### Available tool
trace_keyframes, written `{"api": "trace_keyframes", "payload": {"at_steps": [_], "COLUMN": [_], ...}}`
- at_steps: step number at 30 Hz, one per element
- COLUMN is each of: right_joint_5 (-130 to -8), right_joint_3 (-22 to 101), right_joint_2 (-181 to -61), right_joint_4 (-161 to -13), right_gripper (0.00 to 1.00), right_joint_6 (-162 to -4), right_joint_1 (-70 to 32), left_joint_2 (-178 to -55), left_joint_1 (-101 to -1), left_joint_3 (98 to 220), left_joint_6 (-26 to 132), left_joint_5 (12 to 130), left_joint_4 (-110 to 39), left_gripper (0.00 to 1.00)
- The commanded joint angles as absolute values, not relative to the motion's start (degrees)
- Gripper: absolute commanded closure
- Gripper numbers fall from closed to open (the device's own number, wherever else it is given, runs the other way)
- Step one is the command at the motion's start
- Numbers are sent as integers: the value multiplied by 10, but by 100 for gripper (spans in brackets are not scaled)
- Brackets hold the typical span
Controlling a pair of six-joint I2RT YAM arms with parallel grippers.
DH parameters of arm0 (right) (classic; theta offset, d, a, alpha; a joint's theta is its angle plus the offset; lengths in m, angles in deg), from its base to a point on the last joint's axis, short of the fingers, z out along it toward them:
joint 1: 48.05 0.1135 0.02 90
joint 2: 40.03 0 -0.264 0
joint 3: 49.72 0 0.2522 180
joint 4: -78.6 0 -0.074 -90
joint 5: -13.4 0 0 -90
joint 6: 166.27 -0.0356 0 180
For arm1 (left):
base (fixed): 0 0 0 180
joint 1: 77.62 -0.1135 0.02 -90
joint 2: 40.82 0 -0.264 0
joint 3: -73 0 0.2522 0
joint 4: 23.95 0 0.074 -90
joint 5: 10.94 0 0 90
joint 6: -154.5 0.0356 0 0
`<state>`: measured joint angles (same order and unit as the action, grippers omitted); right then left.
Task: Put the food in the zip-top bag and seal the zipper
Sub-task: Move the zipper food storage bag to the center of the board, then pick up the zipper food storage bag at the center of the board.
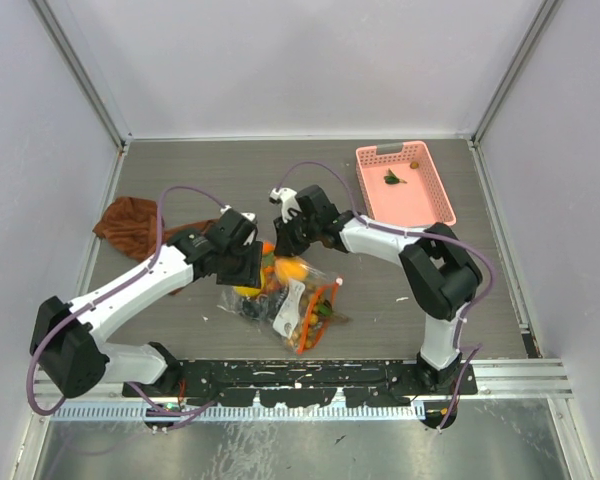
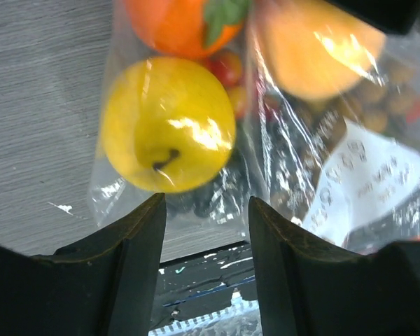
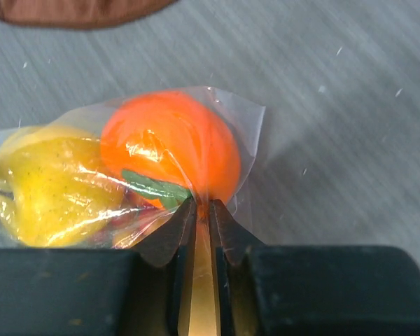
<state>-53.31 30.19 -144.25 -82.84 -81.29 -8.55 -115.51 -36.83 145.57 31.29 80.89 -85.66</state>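
Pinching the bag [image 1: 298,302], lying mid-table toward the near edge, with the right gripper [image 3: 201,204], closing narrowly on its film right against the orange [image 3: 171,143] inside; hovering the left gripper [image 2: 206,203], half open, just over the bagged yellow fruit [image 2: 166,122]

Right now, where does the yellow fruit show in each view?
Top external: yellow fruit at centre, just below the left gripper.
Left wrist: yellow fruit inside the bag, left of centre, above the fingers.
Right wrist: yellow fruit at the left edge, mid-height.
Shared landmark: the green-leafed orange fruit beside it.
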Motion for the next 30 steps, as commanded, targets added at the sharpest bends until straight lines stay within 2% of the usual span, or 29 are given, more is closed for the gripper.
{"api": "trace_keyframes", "payload": {"at_steps": [1, 5, 14, 18, 30], "right_joint_5": [-547, -539, -542, -546, -551], "right_joint_3": [376, 380, 272, 204, 68], "right_joint_2": [-1481, -1462, -1286, -1213, -1054], "right_joint_4": [-848, -848, -847, -843, -777], "right_gripper": [79, 66, 34, 29, 25], "right_joint_6": [-791, -790, -829, -869, -946], "right_joint_1": [-100, -114, -191, -237, -373], "left_joint_2": [-1112, -1094, -1110, -1165, -1336], "left_joint_1": [-363, -339, -258, -192, -85], "left_joint_3": [1478, 1478, 1514, 1561, 1716], "left_joint_6": [323, 307, 298, 316, 390], "left_joint_5": [810, 820, 879, 939, 1049], "left_joint_4": [-833, -826, -807, -806, -837], "left_gripper": [48, 46, 41, 39, 31]}}
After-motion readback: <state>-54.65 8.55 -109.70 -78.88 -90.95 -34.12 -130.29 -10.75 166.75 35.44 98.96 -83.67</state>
